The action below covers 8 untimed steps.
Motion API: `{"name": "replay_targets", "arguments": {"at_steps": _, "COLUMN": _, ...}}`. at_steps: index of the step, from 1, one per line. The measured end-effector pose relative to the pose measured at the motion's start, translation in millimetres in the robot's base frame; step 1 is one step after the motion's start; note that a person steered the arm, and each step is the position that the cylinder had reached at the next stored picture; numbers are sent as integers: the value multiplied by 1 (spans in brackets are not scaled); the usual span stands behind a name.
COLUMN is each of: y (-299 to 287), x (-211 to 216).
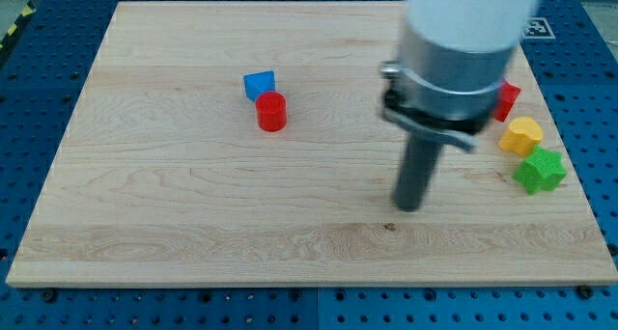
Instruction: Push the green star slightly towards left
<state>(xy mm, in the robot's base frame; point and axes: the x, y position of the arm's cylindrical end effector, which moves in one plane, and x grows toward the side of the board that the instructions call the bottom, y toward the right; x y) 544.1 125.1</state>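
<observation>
While left of green star (539, 170), my tip (409, 207)

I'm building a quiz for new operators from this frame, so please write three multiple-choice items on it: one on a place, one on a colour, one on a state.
1. Where is my tip relative to the green star?
A. At the star's left in the view, apart from it
B. Touching the star's right side
C. Above it, near the view's top

2. What colour is the block directly above the green star in the view?
A. Blue
B. Yellow
C. Red

3. How do the red cylinder and the blue block sit?
A. At opposite ends of the board
B. Stacked one on the other
C. Right next to each other, seemingly touching

Answers:
1. A: bare wooden board shows between the tip and the star.
2. B: the yellow block sits just above the star.
3. C: no gap shows between them.
</observation>
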Motion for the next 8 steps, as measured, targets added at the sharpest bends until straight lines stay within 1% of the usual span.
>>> {"name": "replay_targets", "arguments": {"at_steps": 1, "y": 73, "x": 0}}
{"name": "replay_targets", "arguments": {"at_steps": 2, "y": 121, "x": 0}}
{"name": "replay_targets", "arguments": {"at_steps": 5, "y": 205, "x": -4}}
{"name": "replay_targets", "arguments": {"at_steps": 6, "y": 204, "x": -17}}
{"name": "replay_targets", "arguments": {"at_steps": 8, "y": 154, "x": -25}}
